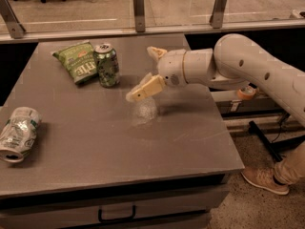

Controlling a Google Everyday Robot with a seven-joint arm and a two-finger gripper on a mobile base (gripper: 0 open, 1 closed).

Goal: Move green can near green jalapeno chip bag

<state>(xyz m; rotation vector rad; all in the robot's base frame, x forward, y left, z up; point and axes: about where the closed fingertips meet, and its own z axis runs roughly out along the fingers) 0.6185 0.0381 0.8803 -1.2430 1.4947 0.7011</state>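
The green can (107, 65) stands upright on the grey table (190, 137), at the back left. Its left side touches or nearly touches the green jalapeno chip bag (77, 61), which lies flat beside it. My gripper (140, 74) hangs to the right of the can, a short gap away, above the table's middle. Its fingers are spread apart and hold nothing. One pale finger (145, 87) points down-left toward the table, the other (155, 52) points up and back.
A crushed whitish-silver can (18, 132) lies on its side near the table's left edge. A glass barrier with metal posts (138, 4) runs behind the table. A person's shoe (265, 179) is on the floor at the right.
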